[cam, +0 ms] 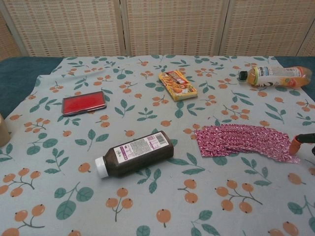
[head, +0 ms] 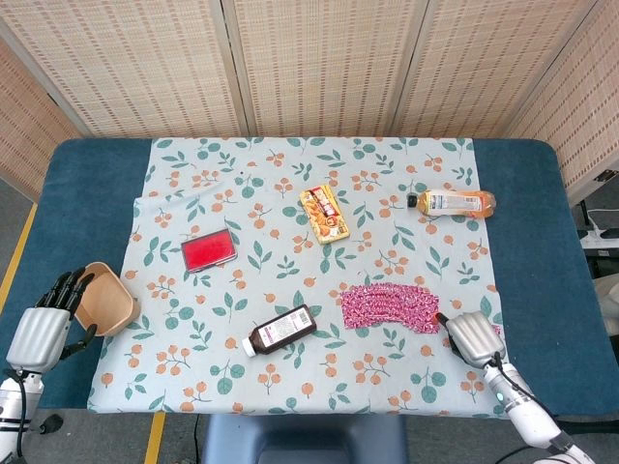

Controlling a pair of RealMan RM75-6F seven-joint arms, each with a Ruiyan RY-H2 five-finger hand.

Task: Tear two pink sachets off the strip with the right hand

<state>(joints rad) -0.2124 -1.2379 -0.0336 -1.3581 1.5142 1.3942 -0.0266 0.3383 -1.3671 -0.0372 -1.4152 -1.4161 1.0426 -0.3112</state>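
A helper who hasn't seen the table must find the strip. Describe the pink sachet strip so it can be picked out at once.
On the leaf-and-berry patterned tablecloth, look to the near right part, just right of the dark brown plastic medicine bottle lying on its side. There lies the flat pink-and-white patterned foil sachet strip, its right end at the right robot hand. It alone is glossy pink and fanned out flat.

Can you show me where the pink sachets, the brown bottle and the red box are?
pink sachets [cam: 243,141], chest view, middle of the strip
brown bottle [cam: 140,153], chest view, on its white label
red box [head: 209,251], head view, middle of the red lid
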